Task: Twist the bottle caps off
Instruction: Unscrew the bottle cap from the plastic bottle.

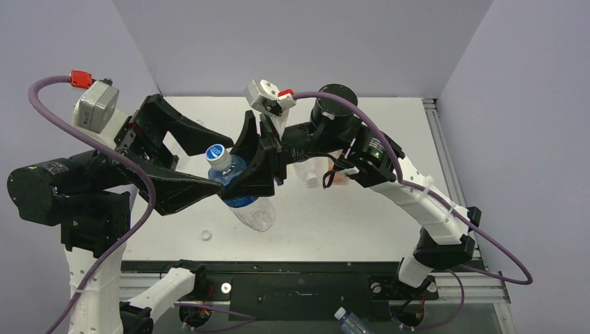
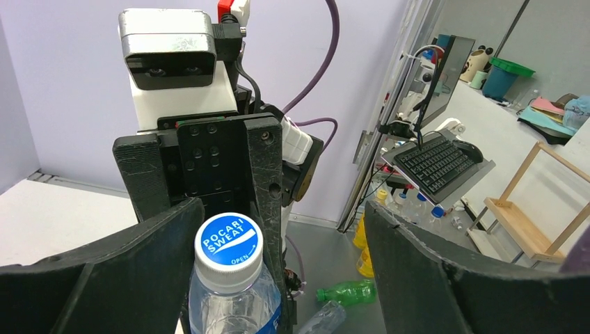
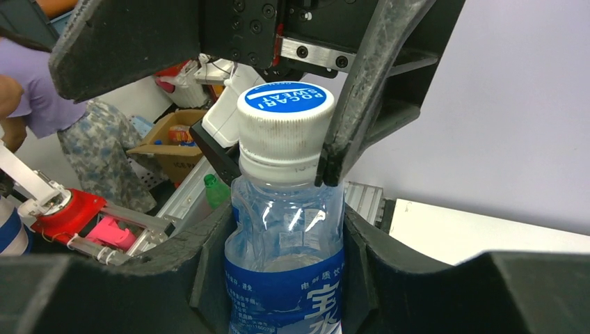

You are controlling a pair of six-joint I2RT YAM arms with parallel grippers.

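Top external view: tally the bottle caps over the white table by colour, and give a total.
Blue-topped cap: 1, on the held bottle.
White caps: 2, one loose near the table's front, one under the right arm.
Total: 3.

Pale purple walls (image 1: 299,42) stand close around the flat white counter (image 1: 362,216). Past them, the bigger room has a black keyboard (image 2: 435,161) on a grey tray (image 2: 481,172), a dark flat screen (image 2: 452,69), a light wooden rack (image 2: 518,229) and a grey floor (image 2: 323,247). The light is bright and even.
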